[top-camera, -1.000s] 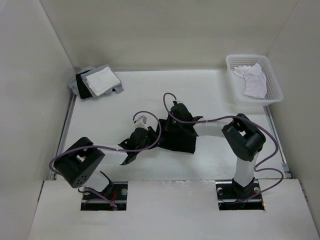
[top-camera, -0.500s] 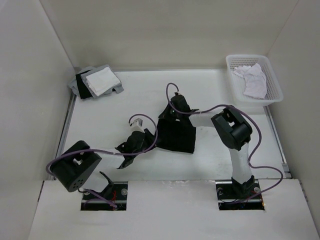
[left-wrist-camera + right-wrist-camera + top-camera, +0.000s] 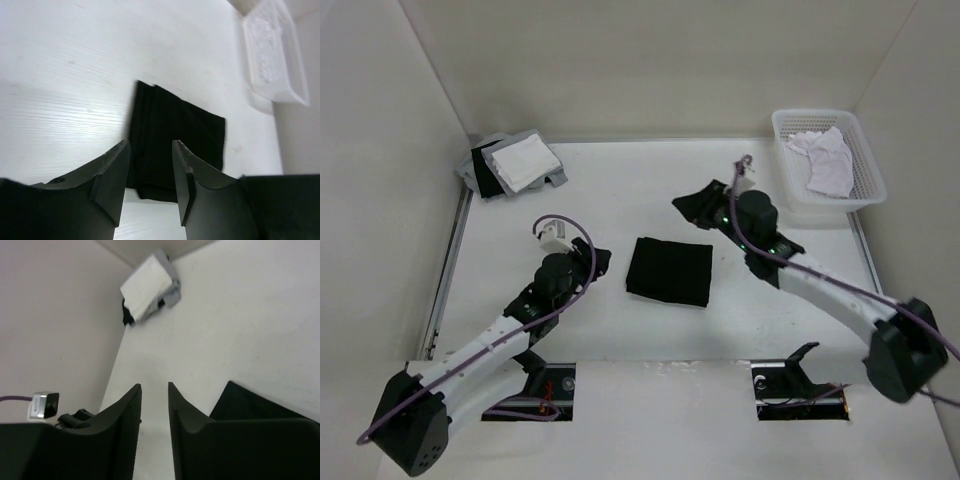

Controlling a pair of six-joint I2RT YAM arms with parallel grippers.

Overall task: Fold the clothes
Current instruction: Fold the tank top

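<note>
The clothes, a plain black top [image 3: 668, 271], lie folded into a flat rectangle on the middle of the white table. My left gripper [image 3: 598, 258] stands just left of them, open and holding nothing. The left wrist view has the black fold [image 3: 175, 132] lying past the left gripper [image 3: 150, 145], whose jaws are apart. My right gripper [image 3: 692, 203] hovers up and to the right of the clothes, apart from them. In the right wrist view the gripper [image 3: 153, 386] is open over bare table, with a corner of the clothes [image 3: 245, 401] at lower right.
A white basket [image 3: 815, 114] at the back right holds a white garment [image 3: 828, 162]. A stack of grey, white and black cloths [image 3: 515, 165] sits in the back left corner, also seen as the stack [image 3: 150, 286] in the right wrist view. Walls close in the table.
Both grippers have let go of the black top and opened. The left arm drew back to the left, the right arm lifted away to the back right. The top now lies flat.
</note>
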